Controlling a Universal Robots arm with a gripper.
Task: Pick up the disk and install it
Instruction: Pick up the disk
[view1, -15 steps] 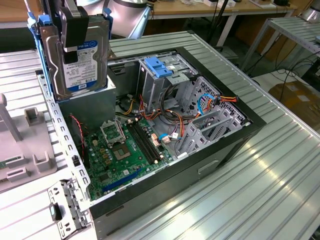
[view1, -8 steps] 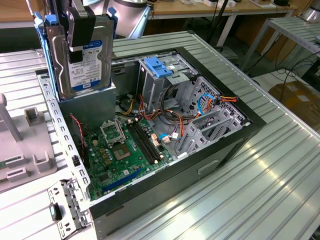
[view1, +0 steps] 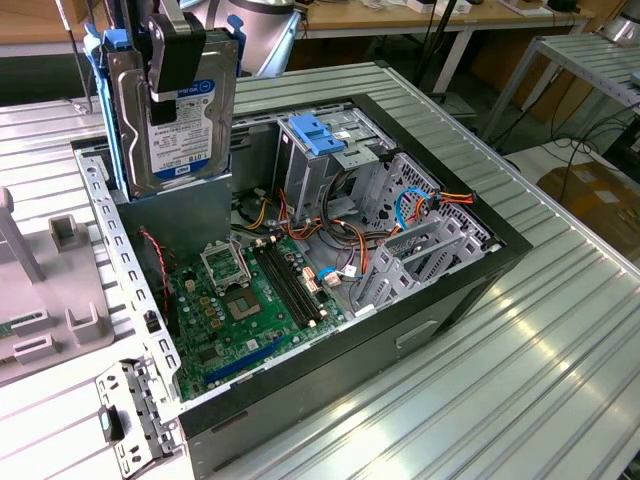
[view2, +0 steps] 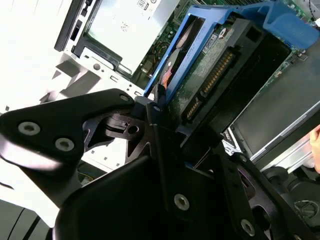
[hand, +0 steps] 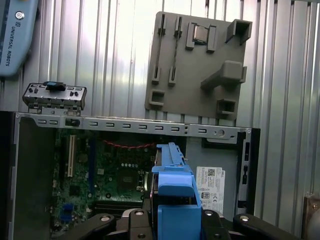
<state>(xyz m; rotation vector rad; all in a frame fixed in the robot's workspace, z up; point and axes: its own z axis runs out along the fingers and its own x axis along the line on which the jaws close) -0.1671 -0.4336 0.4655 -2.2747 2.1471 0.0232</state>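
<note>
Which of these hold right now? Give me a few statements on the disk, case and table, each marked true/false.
1. The end effector grips the disk, which is upright. True.
2. The disk is already installed. False: it hangs over the open case.
3. The case is closed. False: the motherboard is exposed.
4. A grey fixture plate lies on the ribbed table, outside the case. True.

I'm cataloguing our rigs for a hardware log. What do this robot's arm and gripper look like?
The gripper is matte black: flat, angular linkage plates joined by round silver bolts, ending in black fingers. On the arm, a rounded light-blue joint cap carries dark print and a small round fitting.
</note>
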